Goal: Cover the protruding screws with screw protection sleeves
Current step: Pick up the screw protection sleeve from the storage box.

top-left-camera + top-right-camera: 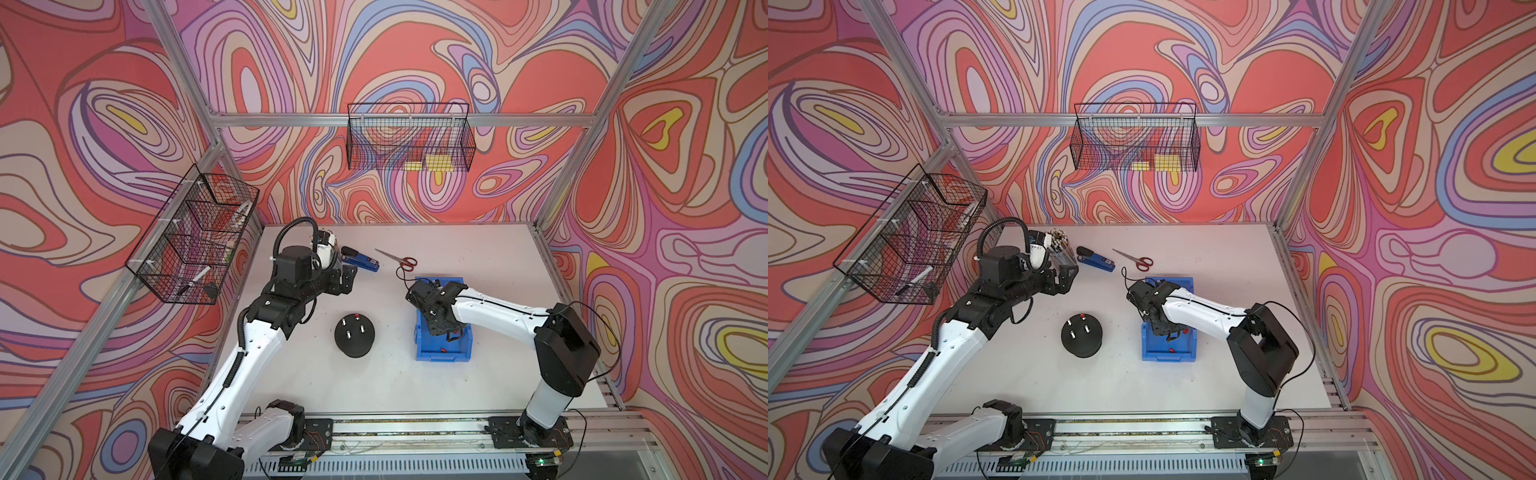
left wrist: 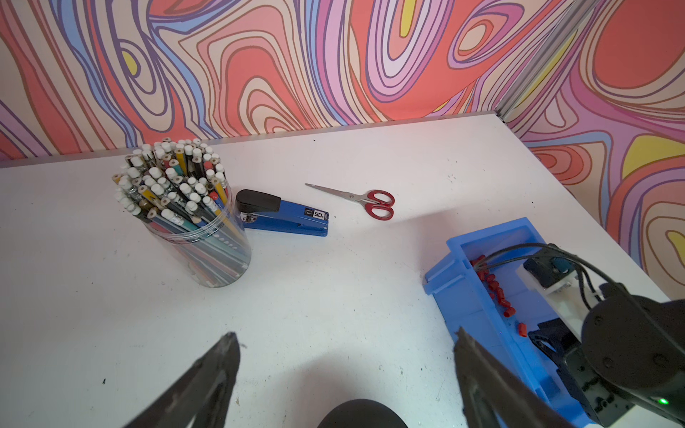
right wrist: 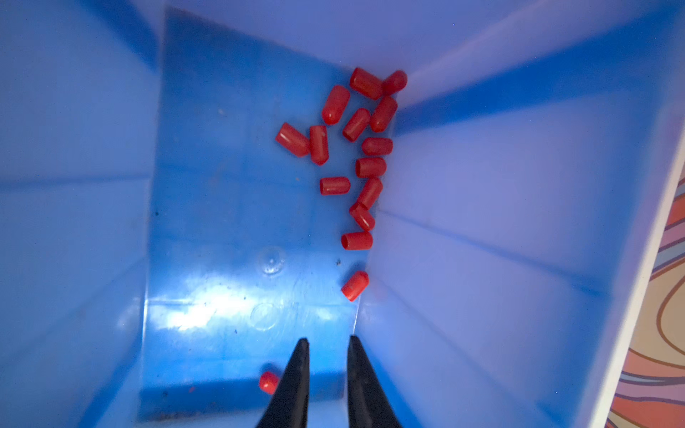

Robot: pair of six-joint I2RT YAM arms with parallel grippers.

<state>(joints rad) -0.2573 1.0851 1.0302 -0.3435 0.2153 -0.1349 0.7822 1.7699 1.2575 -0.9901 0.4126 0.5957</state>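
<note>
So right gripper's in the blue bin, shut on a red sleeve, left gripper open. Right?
No. The right wrist view shows the right gripper in the blue bin with jaws apart and nothing between them; the red sleeves lie loose on the floor. The left gripper is open.

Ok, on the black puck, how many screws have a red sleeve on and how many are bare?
Capped screws: 1
Bare screws: 3
Total on the black puck: 4
</note>
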